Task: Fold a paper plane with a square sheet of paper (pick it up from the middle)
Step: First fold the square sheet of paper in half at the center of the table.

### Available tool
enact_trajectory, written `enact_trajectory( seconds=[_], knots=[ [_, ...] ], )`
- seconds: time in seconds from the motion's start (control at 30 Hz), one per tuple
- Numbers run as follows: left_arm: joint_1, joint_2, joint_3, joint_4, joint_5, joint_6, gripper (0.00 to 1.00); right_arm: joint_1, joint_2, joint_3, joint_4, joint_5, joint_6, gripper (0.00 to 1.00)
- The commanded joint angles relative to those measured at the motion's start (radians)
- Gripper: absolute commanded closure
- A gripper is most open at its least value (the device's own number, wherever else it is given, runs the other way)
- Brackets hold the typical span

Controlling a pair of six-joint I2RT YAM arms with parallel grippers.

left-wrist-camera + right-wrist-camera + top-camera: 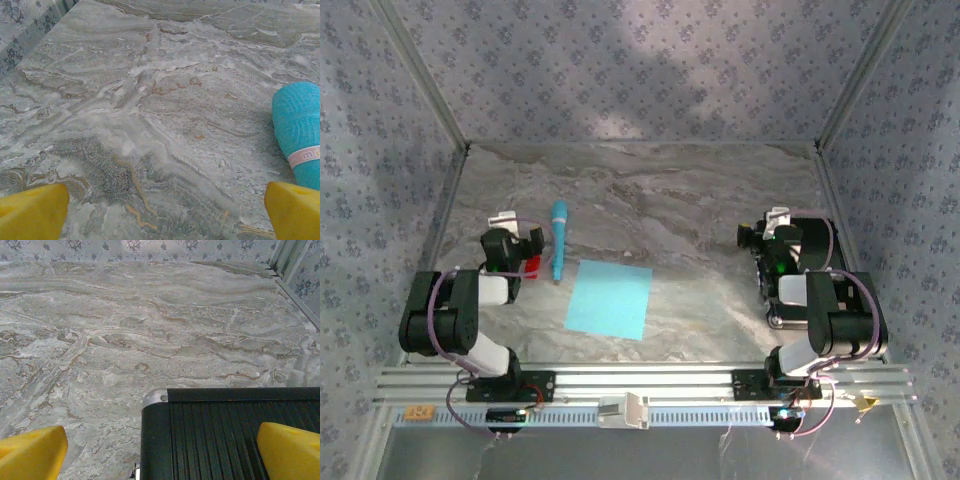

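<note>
The square sheet of paper, light cyan-blue, lies flat on the marble table between the two arms, a little left of centre. My left gripper rests to its upper left, apart from it. In the left wrist view that gripper is open, its yellow fingertips wide apart over bare marble. My right gripper sits at the right side, far from the sheet. The right gripper is open too, with nothing between its fingers. No paper plane is in view.
A slim turquoise stick lies just left of the sheet's far corner, its thick end at the right of the left wrist view. A black ribbed block sits under the right gripper. Patterned walls enclose the table.
</note>
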State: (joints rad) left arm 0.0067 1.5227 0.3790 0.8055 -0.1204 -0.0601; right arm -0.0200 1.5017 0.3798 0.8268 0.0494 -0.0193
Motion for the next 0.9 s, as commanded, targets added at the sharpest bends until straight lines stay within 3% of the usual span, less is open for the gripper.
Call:
enact_trajectory(
  seconds=[0.0,0.87],
  knots=[
    [0.0,0.009,0.026,0.023,-0.008,0.013,0.0,-0.007,0.019,0.013,-0.027,0.013,-0.006,0.01],
    [-0.003,0.01,0.026,0.022,-0.009,0.015,0.0,-0.006,0.02,0.011,-0.025,0.015,-0.007,0.01]
  ],
)
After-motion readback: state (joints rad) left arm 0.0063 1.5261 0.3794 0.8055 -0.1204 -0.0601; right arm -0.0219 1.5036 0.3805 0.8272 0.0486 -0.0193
